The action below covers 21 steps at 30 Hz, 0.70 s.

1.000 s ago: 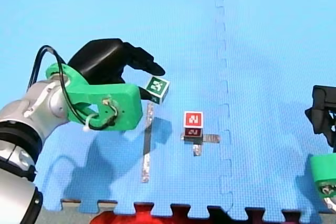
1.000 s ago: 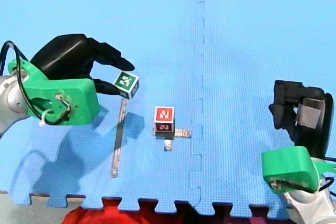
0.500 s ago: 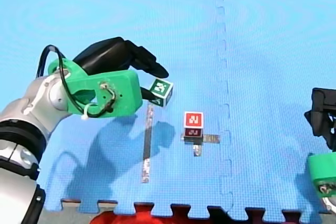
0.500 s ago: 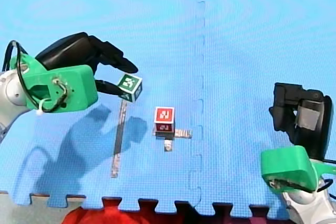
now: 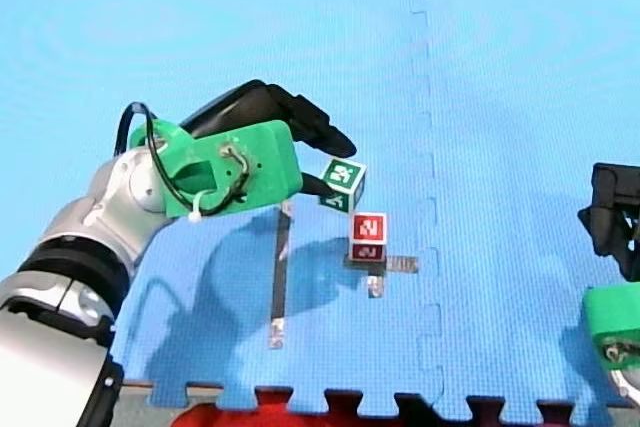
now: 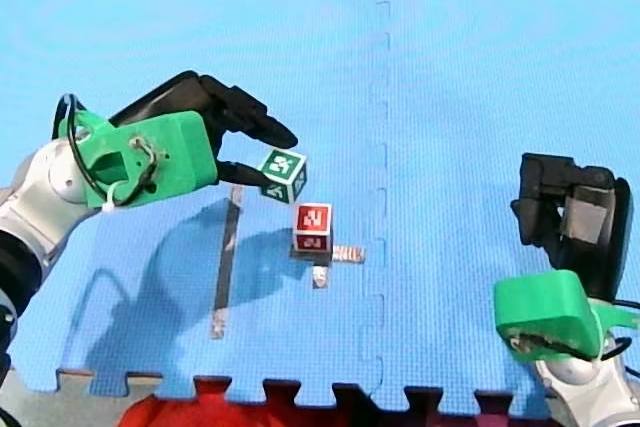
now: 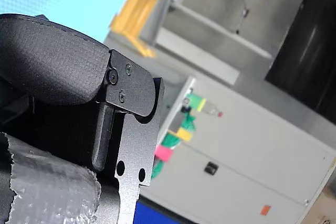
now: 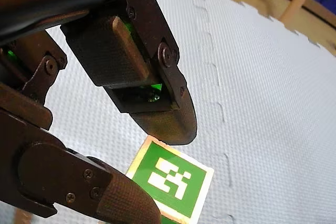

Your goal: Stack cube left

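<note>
My left hand [image 5: 318, 159] holds a green cube [image 5: 343, 185] with a white pattern in the air, just up and left of a red cube [image 5: 369, 235]. The red cube sits on the blue foam mat [image 5: 500, 97], on a cross of silver tape. In the second head view the green cube [image 6: 284, 175] hangs tilted above the red cube [image 6: 312, 226], close to its upper left corner. The second wrist view shows the green cube [image 8: 170, 182] between dark fingertips [image 8: 168, 119]. My right hand [image 6: 565, 217] stays at the right edge of the mat, holding nothing.
A long silver tape strip [image 5: 279, 272] runs down the mat left of the red cube. A seam with interlocking teeth [image 5: 428, 147] divides the mat tiles. A red object [image 5: 290, 412] lies past the near edge.
My left hand has carried the green cube to the right and slightly down, from over the tape strip to just beside the red cube. The right hand has not moved.
</note>
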Available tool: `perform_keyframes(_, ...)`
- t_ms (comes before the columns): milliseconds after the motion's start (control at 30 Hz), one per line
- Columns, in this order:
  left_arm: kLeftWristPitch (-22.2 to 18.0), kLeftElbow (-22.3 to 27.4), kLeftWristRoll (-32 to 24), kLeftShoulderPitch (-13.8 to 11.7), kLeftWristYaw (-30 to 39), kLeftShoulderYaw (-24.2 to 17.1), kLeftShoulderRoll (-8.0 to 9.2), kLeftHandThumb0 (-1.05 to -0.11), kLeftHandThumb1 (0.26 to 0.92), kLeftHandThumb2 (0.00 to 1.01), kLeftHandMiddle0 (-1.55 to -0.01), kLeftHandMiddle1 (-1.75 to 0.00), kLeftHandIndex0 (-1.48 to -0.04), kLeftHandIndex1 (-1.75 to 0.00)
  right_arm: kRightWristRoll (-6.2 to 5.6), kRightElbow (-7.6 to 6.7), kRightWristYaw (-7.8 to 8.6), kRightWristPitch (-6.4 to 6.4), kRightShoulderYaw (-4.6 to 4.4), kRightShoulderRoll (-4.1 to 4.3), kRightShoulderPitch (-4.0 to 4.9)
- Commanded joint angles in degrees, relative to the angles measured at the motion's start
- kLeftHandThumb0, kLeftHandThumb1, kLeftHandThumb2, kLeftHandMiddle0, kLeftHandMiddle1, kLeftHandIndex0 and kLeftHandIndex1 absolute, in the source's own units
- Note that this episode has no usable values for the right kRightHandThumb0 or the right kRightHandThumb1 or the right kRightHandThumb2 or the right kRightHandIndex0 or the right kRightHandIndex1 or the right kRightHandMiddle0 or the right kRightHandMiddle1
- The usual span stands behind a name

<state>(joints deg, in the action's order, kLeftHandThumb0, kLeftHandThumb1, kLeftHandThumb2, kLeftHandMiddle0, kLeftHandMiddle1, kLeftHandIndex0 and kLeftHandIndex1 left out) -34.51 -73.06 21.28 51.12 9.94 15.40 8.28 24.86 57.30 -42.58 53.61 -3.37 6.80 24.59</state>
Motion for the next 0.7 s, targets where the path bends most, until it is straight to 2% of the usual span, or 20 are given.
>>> perform_keyframes(0, 0.2, -0.2, -0.5, -0.1, 0.4, -0.5, -0.29, -0.474, 0.791, 0.00, -0.85, -1.75, -1.32, -0.01, -0.19, 0.06, -0.06, -0.08, 0.00, 0.40, 0.25)
perform_keyframes(667, 0.4, 0.4, -0.2, -0.3, -0.1, -0.6, -2.29, -0.476, 0.776, 0.00, -0.85, -1.75, -1.32, -0.01, 0.27, -0.06, -0.78, 0.02, -0.45, 0.47, 0.43)
